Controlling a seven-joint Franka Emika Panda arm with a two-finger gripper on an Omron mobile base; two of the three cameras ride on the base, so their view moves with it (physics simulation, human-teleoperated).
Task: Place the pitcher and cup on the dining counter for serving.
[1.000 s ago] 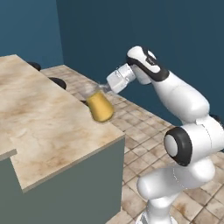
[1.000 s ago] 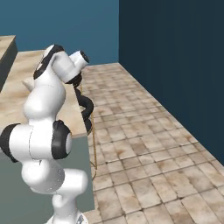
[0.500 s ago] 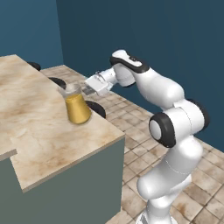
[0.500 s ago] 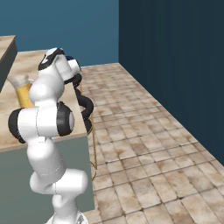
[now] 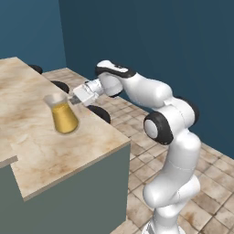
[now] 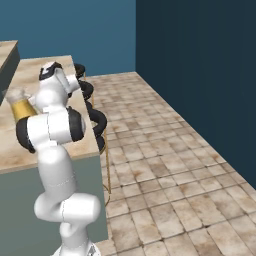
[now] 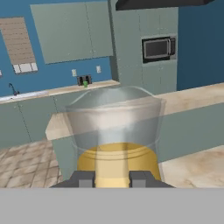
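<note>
While end effector (image 5: 73,99) grips it, pitcher (image 5: 62,115) upright over dining counter (image 5: 41,151)

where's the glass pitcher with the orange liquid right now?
In the left base view the clear glass pitcher of yellow-orange liquid is held upright above the beige marble-patterned dining counter, near its stool-side edge, with the robot's hand at its side.

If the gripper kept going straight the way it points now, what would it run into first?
The pitcher: the gripper is already closed on it, so it would simply be pushed ahead. Beyond the glass, the raised ledge of the dining counter looks next, though depth is unclear.
</note>
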